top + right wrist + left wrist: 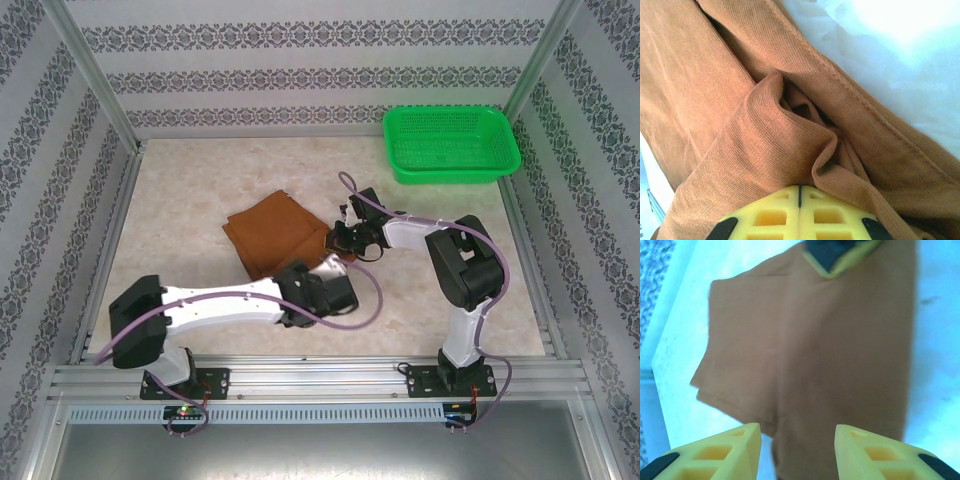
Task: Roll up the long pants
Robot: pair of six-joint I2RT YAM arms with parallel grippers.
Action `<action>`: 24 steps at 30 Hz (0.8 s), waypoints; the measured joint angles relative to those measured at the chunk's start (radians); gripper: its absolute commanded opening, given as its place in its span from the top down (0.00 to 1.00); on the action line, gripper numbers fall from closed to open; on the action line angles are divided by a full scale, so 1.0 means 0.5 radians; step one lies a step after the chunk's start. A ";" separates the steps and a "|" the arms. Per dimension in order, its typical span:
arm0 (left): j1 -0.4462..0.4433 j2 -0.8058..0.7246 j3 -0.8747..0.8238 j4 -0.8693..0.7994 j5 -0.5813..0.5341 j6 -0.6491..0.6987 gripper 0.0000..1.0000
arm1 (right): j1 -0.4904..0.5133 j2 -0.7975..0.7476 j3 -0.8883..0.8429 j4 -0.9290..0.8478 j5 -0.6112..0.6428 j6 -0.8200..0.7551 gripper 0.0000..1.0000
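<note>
The pants (275, 235) are lying folded mid-table (430, 300), the right gripper (800, 192) pinching a fold at their right edge, while the left gripper (797, 437), half-open and empty, is hovering over their near edge, probably needing to grip there and start rolling.

The long pants (765, 150) are matt, finely ribbed cloth; the green basket (452, 150) is glossy meshed plastic.

Rust-brown pants (740, 125) fill most of the frame, bunched into a raised fold at the centre just above the right gripper (800, 192), whose yellow fingers (770, 215) meet flush at the bottom edge, while pale table (900, 65) shows at the upper right.
</note>
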 measured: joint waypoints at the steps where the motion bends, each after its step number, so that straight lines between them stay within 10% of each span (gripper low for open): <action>1: -0.037 0.072 0.000 0.040 0.002 0.031 0.56 | 0.004 -0.001 0.000 0.001 0.006 -0.001 1.00; 13: -0.095 0.745 0.095 0.211 -0.110 0.292 0.43 | 0.021 -0.040 -0.037 0.014 0.053 -0.001 1.00; 24: 0.066 0.885 0.222 -0.016 -0.356 -0.013 0.36 | 0.022 -0.035 -0.021 -0.009 0.051 0.000 1.00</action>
